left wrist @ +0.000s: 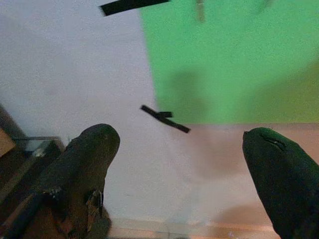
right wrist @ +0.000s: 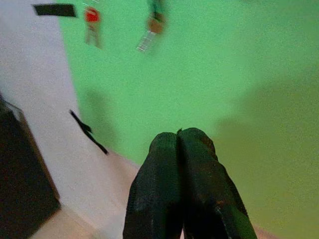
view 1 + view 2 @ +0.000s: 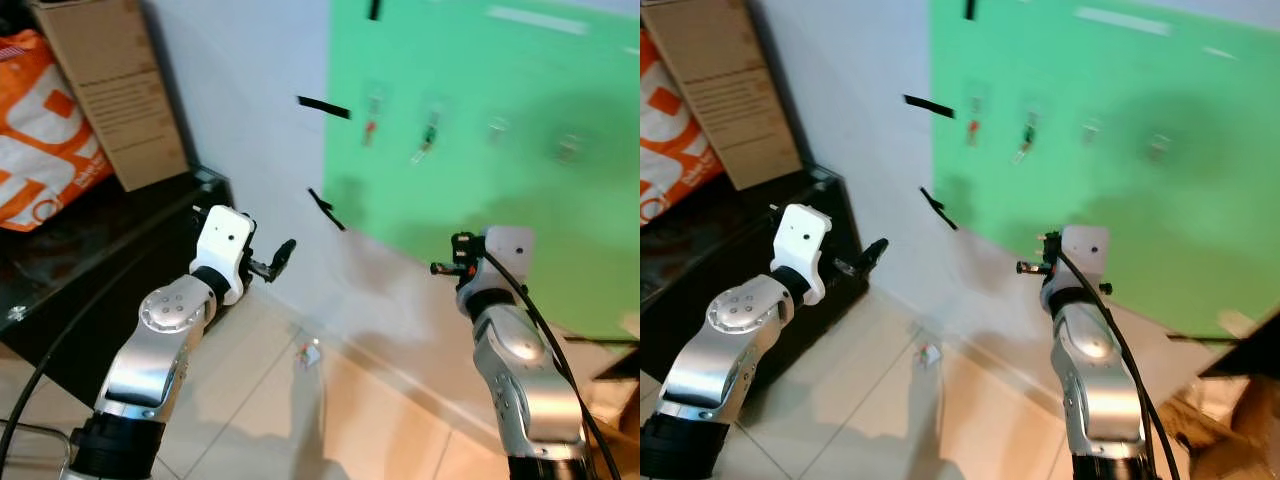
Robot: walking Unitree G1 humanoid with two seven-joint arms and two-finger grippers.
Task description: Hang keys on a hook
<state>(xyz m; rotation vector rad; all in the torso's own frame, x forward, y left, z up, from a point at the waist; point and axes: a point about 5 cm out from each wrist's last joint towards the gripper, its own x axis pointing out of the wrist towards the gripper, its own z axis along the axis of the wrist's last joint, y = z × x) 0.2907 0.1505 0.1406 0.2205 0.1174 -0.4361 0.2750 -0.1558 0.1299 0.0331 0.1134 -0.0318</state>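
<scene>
A green board (image 3: 480, 200) covers the wall ahead. On it hang a red-tagged key (image 3: 370, 130) and a green-tagged key (image 3: 428, 135), with two more small hooks (image 3: 497, 128) to their right, all blurred. A small white and red object (image 3: 308, 352), perhaps a key bunch, lies on the tiled floor by the wall. My left gripper (image 3: 278, 260) is raised toward the white wall, its fingers (image 1: 84, 164) wide apart and holding nothing. My right gripper (image 3: 438, 268) points at the board's lower edge, fingers (image 2: 179, 189) pressed together with nothing seen between them.
A black cabinet (image 3: 100, 250) stands at the left with a cardboard box (image 3: 115, 85) and an orange bag (image 3: 40, 130) on it. Black tape strips (image 3: 325, 107) stick to the wall. A dark stand and cardboard (image 3: 615, 370) sit at the right.
</scene>
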